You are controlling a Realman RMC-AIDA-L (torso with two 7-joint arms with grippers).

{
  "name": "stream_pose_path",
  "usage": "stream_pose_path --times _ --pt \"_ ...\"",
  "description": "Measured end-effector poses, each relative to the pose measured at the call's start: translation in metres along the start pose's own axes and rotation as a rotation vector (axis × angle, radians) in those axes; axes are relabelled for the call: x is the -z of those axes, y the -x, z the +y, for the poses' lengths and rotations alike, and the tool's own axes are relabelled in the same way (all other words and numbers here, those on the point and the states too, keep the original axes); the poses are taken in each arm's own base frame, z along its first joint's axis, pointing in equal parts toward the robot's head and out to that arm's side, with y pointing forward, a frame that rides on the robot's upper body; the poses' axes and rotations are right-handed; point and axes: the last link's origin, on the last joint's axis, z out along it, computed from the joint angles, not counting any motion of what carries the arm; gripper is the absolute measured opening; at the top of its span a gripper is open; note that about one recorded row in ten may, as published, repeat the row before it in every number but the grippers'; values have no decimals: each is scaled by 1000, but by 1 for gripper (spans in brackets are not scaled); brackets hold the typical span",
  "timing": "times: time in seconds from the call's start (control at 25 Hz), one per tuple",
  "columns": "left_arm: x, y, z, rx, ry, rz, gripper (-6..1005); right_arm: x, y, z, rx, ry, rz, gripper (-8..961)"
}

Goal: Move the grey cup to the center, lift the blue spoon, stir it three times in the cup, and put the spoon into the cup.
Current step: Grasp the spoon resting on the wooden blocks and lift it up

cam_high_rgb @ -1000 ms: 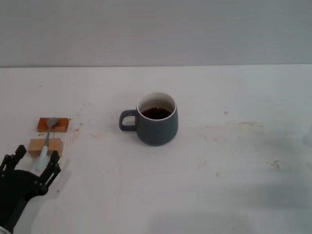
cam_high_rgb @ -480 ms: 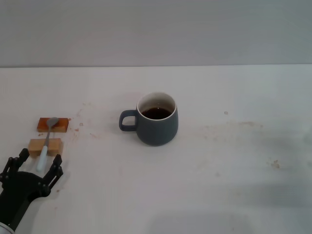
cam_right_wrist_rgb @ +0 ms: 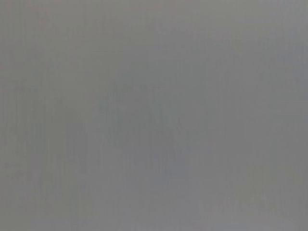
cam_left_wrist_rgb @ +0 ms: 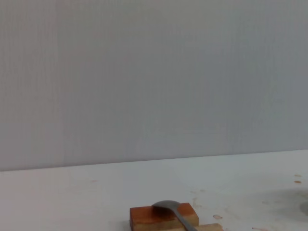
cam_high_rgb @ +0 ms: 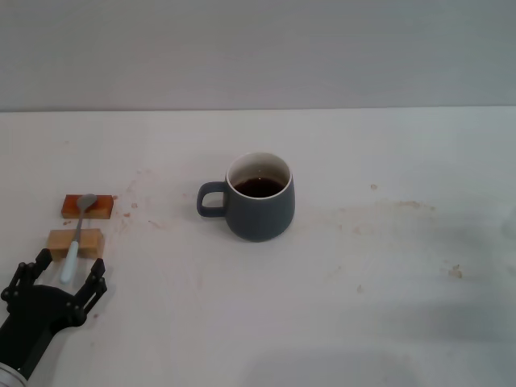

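Note:
The grey cup (cam_high_rgb: 260, 197) stands near the middle of the white table, handle to the left, with dark liquid inside. The blue spoon (cam_high_rgb: 77, 235) lies at the far left across two small blocks, its metal bowl on the orange-brown block (cam_high_rgb: 87, 207) and its pale handle over the tan block (cam_high_rgb: 75, 241). My left gripper (cam_high_rgb: 66, 269) is open just in front of the spoon's handle end, fingers on either side of it, apart from it. The left wrist view shows the spoon bowl (cam_left_wrist_rgb: 168, 208) on the orange-brown block (cam_left_wrist_rgb: 161, 217). My right gripper is out of view.
The white table (cam_high_rgb: 387, 282) has faint brown stains at the right and near the blocks. A grey wall stands behind the table's far edge. The right wrist view shows only plain grey.
My left gripper has moved down toward the table, staying by the spoon's handle. The spoon, blocks and cup have not moved.

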Motion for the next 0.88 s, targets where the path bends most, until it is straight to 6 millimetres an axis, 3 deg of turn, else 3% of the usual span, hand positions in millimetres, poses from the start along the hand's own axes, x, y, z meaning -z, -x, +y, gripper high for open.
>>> stream_pose_path --times 0.6,0.88 --pt "-1 1 -3 3 -12 -9 756 0 0 0 3 4 1 -1" --pt "0 1 -5 6 -20 -9 574 1 0 0 4 4 0 -1"
